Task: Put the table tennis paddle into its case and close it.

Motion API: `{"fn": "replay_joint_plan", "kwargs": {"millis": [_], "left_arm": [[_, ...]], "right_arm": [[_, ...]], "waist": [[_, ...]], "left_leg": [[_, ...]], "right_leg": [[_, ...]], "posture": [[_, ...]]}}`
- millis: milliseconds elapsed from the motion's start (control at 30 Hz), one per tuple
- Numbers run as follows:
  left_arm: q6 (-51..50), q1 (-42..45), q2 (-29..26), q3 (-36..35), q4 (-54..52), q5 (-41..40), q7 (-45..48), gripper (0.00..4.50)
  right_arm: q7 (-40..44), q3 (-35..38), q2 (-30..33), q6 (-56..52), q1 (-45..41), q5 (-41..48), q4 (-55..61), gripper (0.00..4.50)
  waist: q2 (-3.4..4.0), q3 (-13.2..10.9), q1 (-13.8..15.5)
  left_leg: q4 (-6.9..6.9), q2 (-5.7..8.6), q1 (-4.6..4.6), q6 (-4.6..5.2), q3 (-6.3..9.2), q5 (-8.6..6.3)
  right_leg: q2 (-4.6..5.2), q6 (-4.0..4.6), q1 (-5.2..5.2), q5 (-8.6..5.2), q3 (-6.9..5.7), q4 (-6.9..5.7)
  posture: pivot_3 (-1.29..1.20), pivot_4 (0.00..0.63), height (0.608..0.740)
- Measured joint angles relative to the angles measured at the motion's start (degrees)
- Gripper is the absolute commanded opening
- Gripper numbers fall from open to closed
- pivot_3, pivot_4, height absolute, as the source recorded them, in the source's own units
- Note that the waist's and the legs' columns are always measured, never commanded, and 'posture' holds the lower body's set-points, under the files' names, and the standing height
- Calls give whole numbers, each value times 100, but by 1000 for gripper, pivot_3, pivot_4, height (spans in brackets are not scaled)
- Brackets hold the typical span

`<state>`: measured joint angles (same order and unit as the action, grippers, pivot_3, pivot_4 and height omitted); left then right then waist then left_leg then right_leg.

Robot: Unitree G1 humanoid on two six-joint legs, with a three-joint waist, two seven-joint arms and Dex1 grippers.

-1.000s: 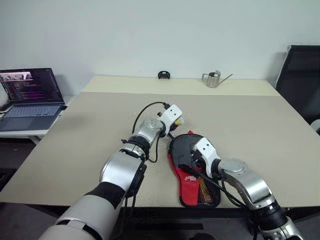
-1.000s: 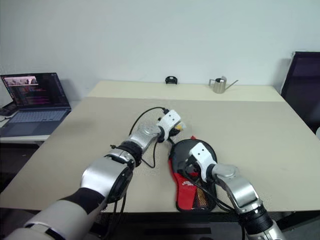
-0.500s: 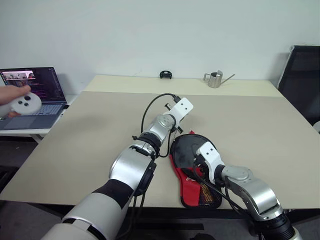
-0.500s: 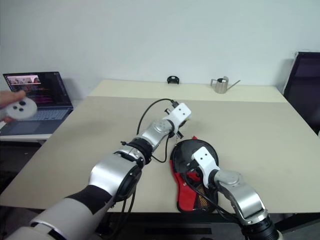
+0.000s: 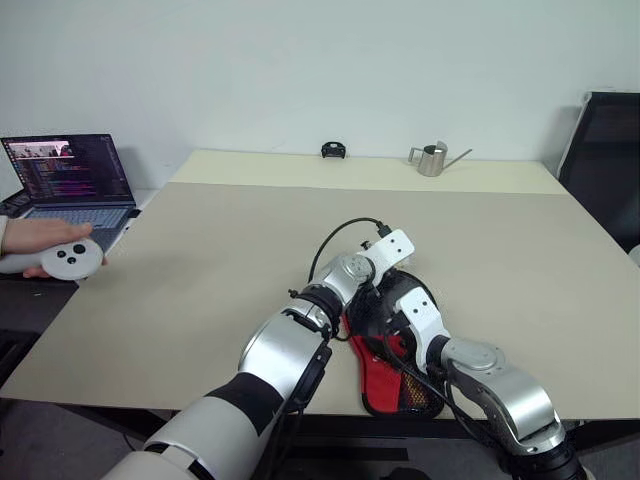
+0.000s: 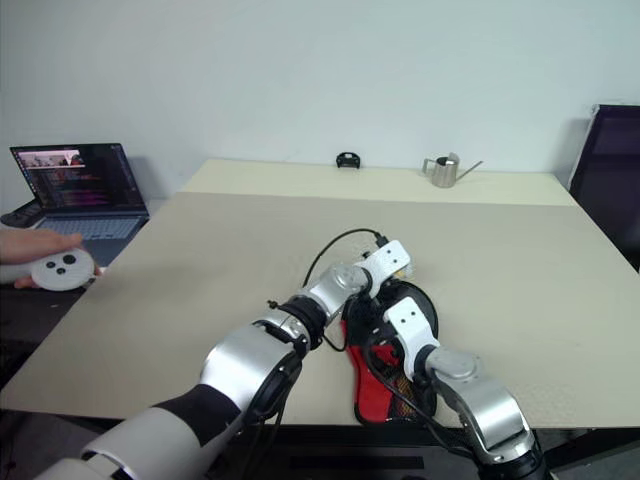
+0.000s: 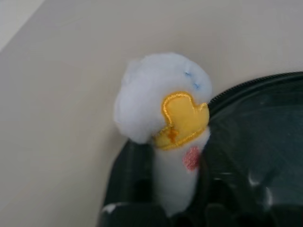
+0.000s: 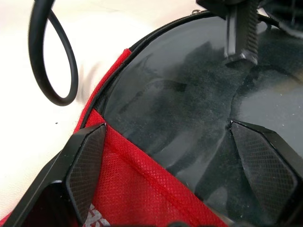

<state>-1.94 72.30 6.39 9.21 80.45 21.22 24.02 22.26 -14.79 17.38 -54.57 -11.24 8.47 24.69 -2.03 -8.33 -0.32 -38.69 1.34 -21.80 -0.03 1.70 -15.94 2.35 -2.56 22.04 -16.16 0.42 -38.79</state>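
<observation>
The soft black-and-red fabric case (image 5: 392,350) lies at the table's (image 5: 200,260) near edge. The left gripper (image 7: 175,208) pinches its fluffy white-yellow ball charm (image 7: 165,111). The right gripper (image 8: 173,165) is spread wide, fingers (image 8: 85,163) pressing the case's smooth black round part

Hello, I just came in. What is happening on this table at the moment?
A humanoid robot is working on a black and red paddle case lying near the table's front edge. Its left gripper has the case's white-yellow charm between its fingers. The right gripper rests open over the case. At the far left, a person's hand holds a white controller beside a laptop.
</observation>
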Motion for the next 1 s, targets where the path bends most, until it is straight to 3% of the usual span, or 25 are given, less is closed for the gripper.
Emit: {"fn": "replay_joint_plan", "kwargs": {"millis": [167,1000], "left_arm": [[9,1,-36,4,-75,23,15,3969],[140,324,-690,-323,-78,-179,332,3969]], "right_arm": [[-81,0,-62,0,21,2,-2,4500],[313,-22,-114,319,-783,63,-1104,4500]], "waist": [[-1,2,0],[-8,-6,-137]], "left_leg": [[1,0,4,0,2,0],[1,-9,41,-2,2,1]], "right_leg": [[0,-2,-5,-1,0,1],[3,-6,-36,-1,3,5]], "posture": [[0,150,740],[0,150,740]]}}
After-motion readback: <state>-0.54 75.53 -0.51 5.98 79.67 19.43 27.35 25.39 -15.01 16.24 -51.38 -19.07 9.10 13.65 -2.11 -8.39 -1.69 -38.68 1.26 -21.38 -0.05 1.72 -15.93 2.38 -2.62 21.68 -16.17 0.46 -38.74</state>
